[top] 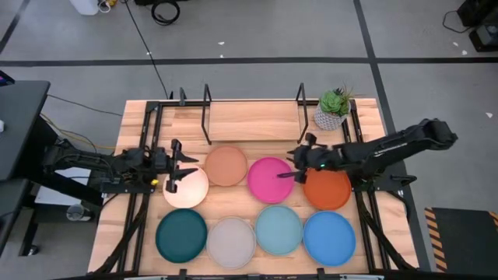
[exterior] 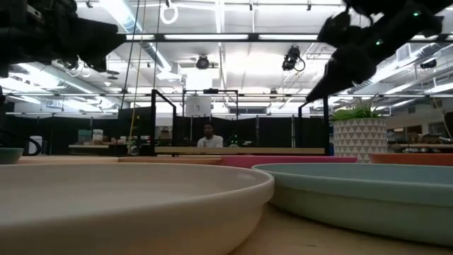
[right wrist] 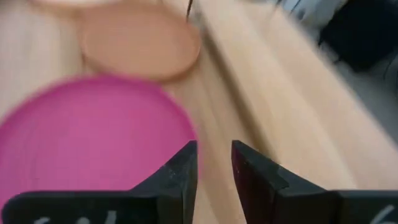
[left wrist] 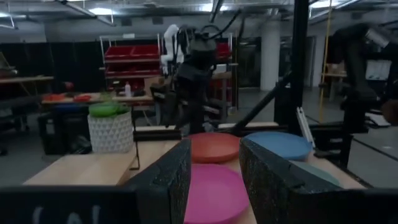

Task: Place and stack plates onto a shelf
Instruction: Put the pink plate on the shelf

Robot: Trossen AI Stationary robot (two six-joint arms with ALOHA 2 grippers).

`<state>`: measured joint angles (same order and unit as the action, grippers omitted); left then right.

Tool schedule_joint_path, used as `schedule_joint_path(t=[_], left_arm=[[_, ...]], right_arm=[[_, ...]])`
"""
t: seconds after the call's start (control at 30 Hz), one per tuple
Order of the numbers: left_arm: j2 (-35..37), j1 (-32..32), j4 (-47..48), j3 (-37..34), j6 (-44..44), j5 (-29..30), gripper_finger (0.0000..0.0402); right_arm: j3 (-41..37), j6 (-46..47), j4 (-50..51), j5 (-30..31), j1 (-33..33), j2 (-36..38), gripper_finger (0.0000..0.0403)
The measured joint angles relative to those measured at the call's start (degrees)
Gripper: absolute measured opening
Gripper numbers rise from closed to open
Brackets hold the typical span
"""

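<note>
Eight plates lie flat on the wooden table. The far row holds cream (top: 185, 187), peach-terracotta (top: 226, 166), magenta (top: 270, 179) and burnt orange (top: 327, 189). The near row holds dark teal (top: 181, 236), light grey (top: 231, 241), pale aqua (top: 278, 229) and bright blue (top: 329, 237). The black rod shelf (top: 253, 117) stands at the far edge with nothing on it. My left gripper (top: 184, 166) hovers open over the cream plate's far rim. My right gripper (top: 292, 166) hangs above the magenta plate's (right wrist: 93, 137) far right rim, fingers (right wrist: 214, 163) a narrow gap apart, raised off the table (exterior: 320, 86).
A green plant in a white pot (top: 333, 109) stands at the table's far right corner, next to the shelf's right end. A strip of bare wood (top: 253, 144) lies between the shelf and the far row of plates. A person (exterior: 207, 134) sits far behind the table.
</note>
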<state>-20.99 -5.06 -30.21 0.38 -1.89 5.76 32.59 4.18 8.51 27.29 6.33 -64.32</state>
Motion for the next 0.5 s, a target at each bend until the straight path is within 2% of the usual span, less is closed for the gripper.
schedule_joint_path(t=[0.13, 0.27, 0.4, 0.5], left_arm=[[0.0, 0.0, 1.5, 0.0, -0.3, 1.3, 0.0141], [0.0, 0.0, 0.8, 0.0, -1.0, 4.3, 0.0141], [0.0, 0.0, 0.8, 0.0, -1.5, 7.9, 0.0141], [0.0, 0.0, 0.8, 0.0, -2.0, 9.6, 0.0141]], right_arm=[[5.3, -1.5, 4.9, -3.4, 0.0, -7.9, 0.0129], [11.0, -5.5, 11.4, -8.9, 0.1, -15.0, 0.0169], [16.1, -11.5, 18.0, -15.9, 1.8, -19.9, 0.0214], [18.5, -11.8, 21.4, -16.9, 4.0, -22.2, 0.0234]])
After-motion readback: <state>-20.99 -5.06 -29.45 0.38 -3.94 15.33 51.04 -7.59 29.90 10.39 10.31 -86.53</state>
